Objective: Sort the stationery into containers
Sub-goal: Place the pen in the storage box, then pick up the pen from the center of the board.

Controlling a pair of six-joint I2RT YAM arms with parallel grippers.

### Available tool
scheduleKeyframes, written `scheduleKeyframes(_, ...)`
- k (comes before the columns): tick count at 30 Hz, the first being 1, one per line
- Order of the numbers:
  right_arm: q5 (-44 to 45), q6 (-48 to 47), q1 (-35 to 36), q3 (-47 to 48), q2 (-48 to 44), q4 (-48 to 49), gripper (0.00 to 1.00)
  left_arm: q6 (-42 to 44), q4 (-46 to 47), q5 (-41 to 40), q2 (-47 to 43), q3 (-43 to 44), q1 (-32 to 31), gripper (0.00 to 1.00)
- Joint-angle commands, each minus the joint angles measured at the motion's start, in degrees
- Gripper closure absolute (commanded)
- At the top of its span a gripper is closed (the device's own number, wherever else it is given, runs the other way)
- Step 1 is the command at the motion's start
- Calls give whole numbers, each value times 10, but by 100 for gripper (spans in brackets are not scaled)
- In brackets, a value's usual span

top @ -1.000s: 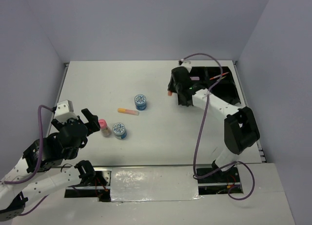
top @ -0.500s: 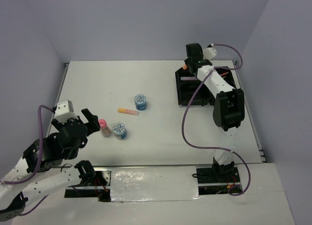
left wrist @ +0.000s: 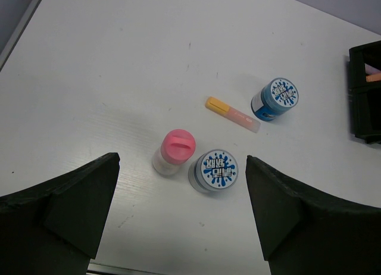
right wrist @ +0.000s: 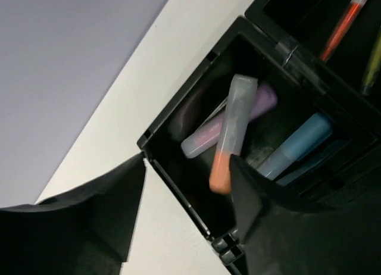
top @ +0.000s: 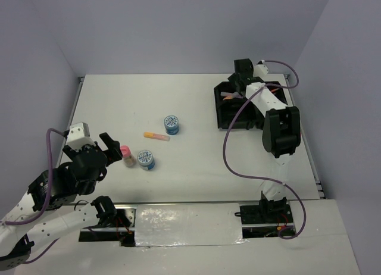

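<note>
My right gripper (top: 238,83) hangs open over the far left compartment of the black tray (top: 218,111). In the right wrist view its jaws (right wrist: 189,168) stand wide apart and hold nothing. An orange marker (right wrist: 229,135) lies loose in that compartment across a purple marker (right wrist: 205,138), with a light blue one (right wrist: 294,145) beside them. My left gripper (top: 106,145) is open and empty, just near of the pink-capped bottle (left wrist: 174,151) and a blue tub (left wrist: 214,171). A second tub (left wrist: 275,99) and a yellow marker (left wrist: 232,113) lie beyond.
The tray's other far compartment holds a thin orange pen (right wrist: 342,28). The tray stands at the table's far right corner, close to the right edge rail (top: 300,126). The tray's left end shows at the right edge of the left wrist view (left wrist: 363,96).
My right arm swung from the tray's near left side to over its far left compartment. The orange marker it carried now lies in that compartment. The left arm has not moved.
</note>
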Motion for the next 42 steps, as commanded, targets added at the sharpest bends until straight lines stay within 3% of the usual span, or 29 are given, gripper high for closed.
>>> scheduleKeyframes(1, -12, -15, 4, -12, -31, 32, 32, 1, 7, -8, 0, -1, 2, 1)
scheduleKeyframes(3, -21, -14, 4, -10, -34, 25, 21, 1, 8, -8, 1, -1, 1, 1)
scheduleKeyframes(6, -62, -59, 10, -12, -42, 57, 20, -2, 5, -9, 3, -1, 2, 1)
scheduleKeyframes(7, -118, -87, 17, -15, -45, 75, 20, -3, 2, -10, 5, 0, 2, 1)
scheduleKeyframes(13, -242, -327, 118, -99, -117, 251, 17, -14, -5, -17, 6, 2, 2, 1)
scheduleKeyframes(15, -368, -435, 149, -119, -139, 299, 17, -17, -8, -18, 7, 3, 2, 1)
scheduleKeyframes(18, -460, -596, 225, -66, -118, 208, 18, -12, -4, -17, 7, 3, 2, 1)
scheduleKeyframes(20, -466, -712, 282, -37, -83, 116, 19, -11, -4, -17, 9, 2, 2, 1)
scheduleKeyframes(22, -414, -763, 311, 4, -39, 57, 20, -15, -8, -17, 14, 5, 2, 1)
scheduleKeyframes(32, -365, -809, 381, 157, 97, -74, 20, -7, 1, -13, 7, 0, 3, 1)
scheduleKeyframes(42, -375, -813, 395, 166, 150, -105, 21, -3, 2, -11, 7, 0, 2, 1)
